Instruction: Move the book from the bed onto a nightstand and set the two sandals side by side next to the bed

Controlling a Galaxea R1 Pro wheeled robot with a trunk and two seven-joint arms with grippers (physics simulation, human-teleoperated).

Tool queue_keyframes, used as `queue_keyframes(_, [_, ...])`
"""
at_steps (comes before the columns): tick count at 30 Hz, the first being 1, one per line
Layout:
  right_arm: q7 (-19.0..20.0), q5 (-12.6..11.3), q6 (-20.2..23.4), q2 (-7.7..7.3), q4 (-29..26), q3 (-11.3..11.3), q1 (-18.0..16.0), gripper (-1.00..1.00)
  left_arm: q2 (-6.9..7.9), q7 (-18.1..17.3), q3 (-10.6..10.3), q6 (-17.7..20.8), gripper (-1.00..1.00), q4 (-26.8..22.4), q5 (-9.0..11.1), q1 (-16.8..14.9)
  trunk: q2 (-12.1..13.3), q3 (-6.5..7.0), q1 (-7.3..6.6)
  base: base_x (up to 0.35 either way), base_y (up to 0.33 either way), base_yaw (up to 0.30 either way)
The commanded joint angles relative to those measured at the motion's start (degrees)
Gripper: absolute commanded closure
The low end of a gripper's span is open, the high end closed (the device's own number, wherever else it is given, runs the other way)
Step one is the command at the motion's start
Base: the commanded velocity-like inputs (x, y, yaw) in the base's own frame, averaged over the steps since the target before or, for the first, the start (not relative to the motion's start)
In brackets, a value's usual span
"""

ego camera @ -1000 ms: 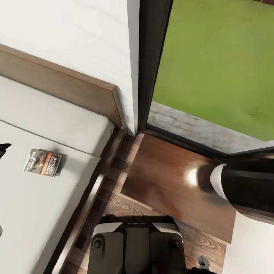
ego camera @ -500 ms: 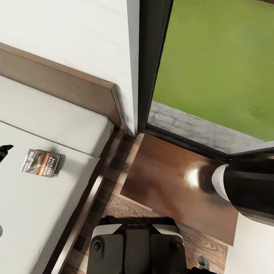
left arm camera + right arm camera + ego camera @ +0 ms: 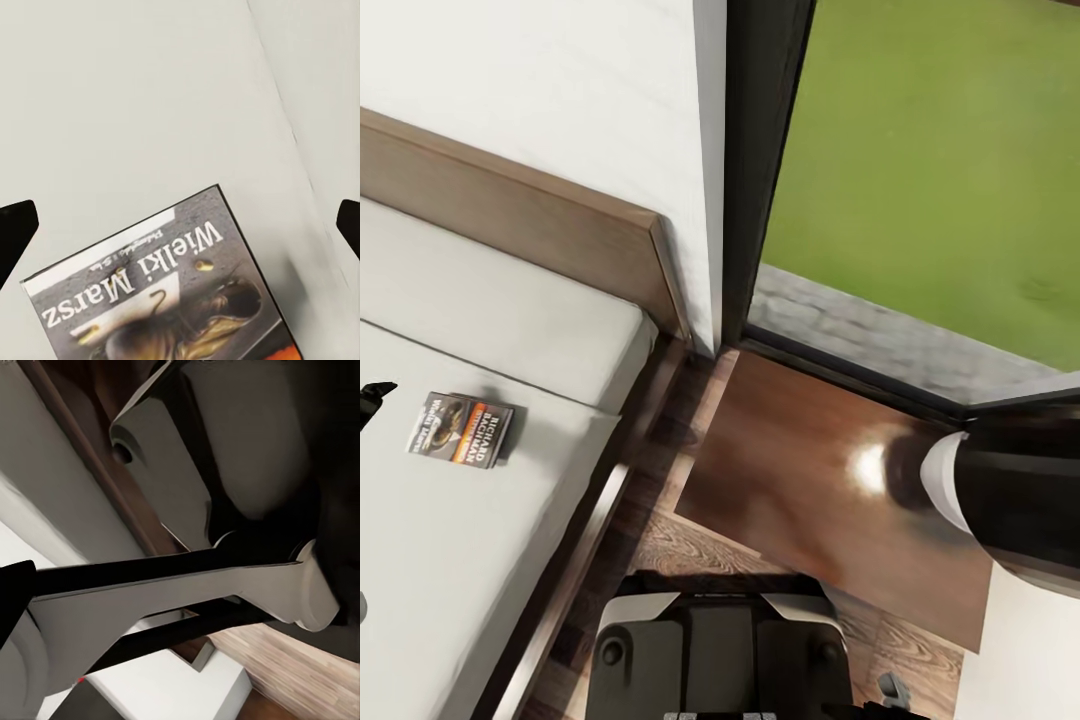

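Observation:
The book (image 3: 460,430), a thin paperback with a dark picture and an orange band, lies flat on the off-white mattress of the bed (image 3: 510,310), near its right edge. A dark tip of my left gripper (image 3: 375,393) shows just left of the book. In the left wrist view the left gripper (image 3: 182,225) hangs open above the book (image 3: 165,292), its fingertips (image 3: 15,232) wide apart and touching nothing. The glossy brown nightstand (image 3: 790,470) stands right of the bed. One dark finger of my right gripper (image 3: 13,596) sits far out at the picture's edge. The sandals are out of view.
The brown headboard (image 3: 540,230) runs along the white wall. A tall dark-framed window (image 3: 760,170) behind the nightstand looks onto grass. A black lamp (image 3: 1010,500) hangs over the nightstand's right end. My base (image 3: 720,650) stands on the plank floor between bed and nightstand.
The head view has shifted slightly, so the book now sits a little further left, closer to the left gripper's tip. The book still lies flat on the mattress.

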Motion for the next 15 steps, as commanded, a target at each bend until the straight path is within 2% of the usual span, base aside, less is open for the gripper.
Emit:
queue_keyframes(1, [0.2,-0.1,0.6,0.0,0.0,-0.2,0.0,-1.0,-0.03,-0.3,0.2,0.3,-1.0,0.0,-0.1,-0.1,-0.4,-0.21,0.23,0.0,0.0,0.0])
queue_keyframes(4, [0.2,-0.1,0.6,0.0,0.0,-0.2,0.0,-1.0,-0.06,-0.3,0.1,0.3,-1.0,0.0,-0.1,0.0,-1.6,-0.75,0.89,0.0,0.0,0.0])
queue_keyframes(13, [0.2,-0.1,0.6,0.0,0.0,-0.2,0.0,-1.0,-0.23,-0.3,-0.1,0.3,-1.0,-0.1,-0.2,-0.1,-1.6,-0.75,0.89,0.0,0.0,0.0])
queue_keyframes(15, [0.2,-0.1,0.6,0.0,0.0,-0.2,0.0,-1.0,-0.24,-0.3,-0.1,0.3,-1.0,-0.1,-0.2,-0.1,-2.5,-1.11,1.33,0.0,0.0,0.0])
